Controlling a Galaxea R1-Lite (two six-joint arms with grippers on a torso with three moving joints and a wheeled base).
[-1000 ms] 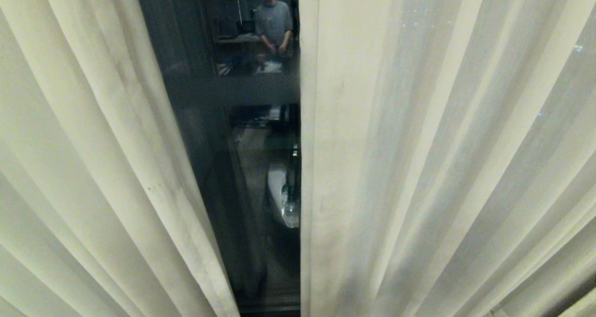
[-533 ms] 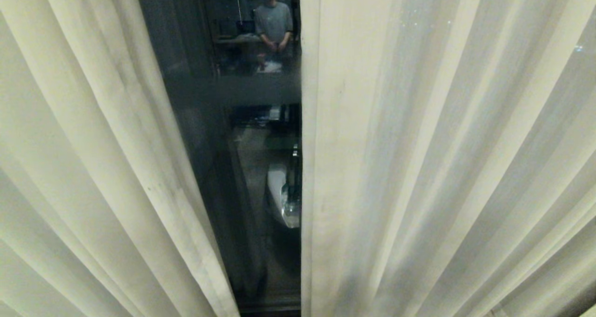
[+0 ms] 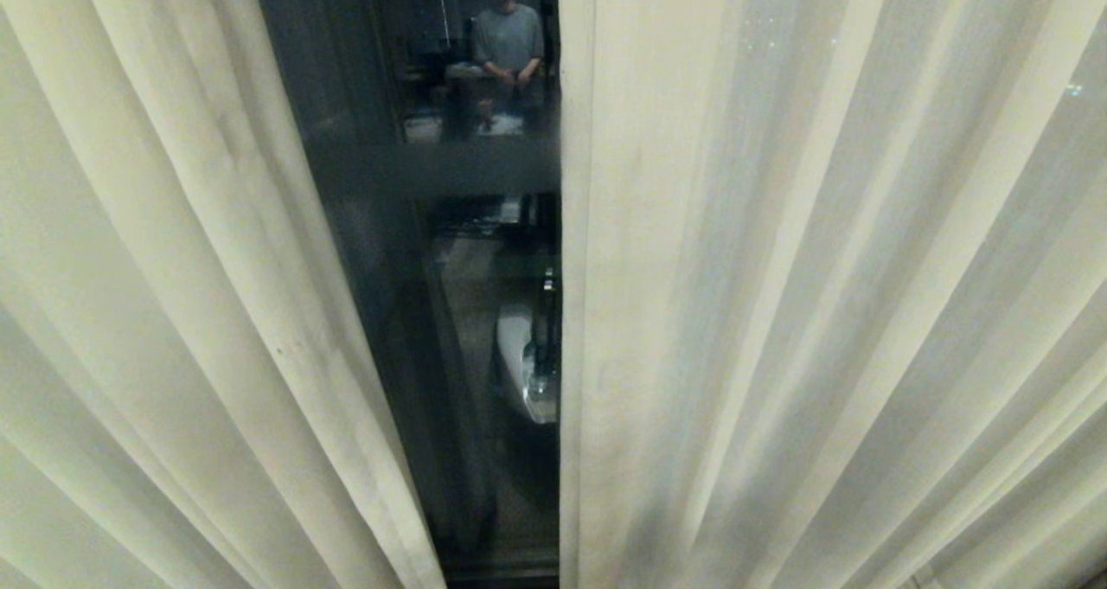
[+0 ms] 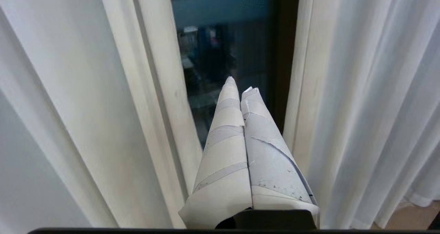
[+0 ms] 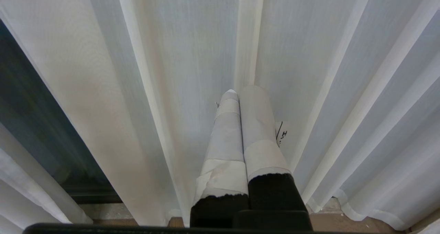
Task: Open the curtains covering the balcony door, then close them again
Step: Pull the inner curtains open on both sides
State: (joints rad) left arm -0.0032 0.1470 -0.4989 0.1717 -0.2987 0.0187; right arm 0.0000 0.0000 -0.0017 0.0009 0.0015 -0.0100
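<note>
1. Dark balcony door [image 3: 432,174] glass shows through a narrow gap between the curtains [image 3: 778,312].
2. We judge the fabric light, soft, slippery — hook an inner edge.
3. Left gripper [image 4: 240,84] at the gap and right gripper [image 5: 242,89] both have jaws together, empty.

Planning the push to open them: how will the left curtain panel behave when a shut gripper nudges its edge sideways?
The left curtain panel hangs in soft pleats, so it will probably fold and bunch rather than slide as one stiff sheet. The weave looks thin, so likely light. The left gripper, shut, points into the gap before the balcony door; its smooth taped fingers may slip along the fabric.
</note>
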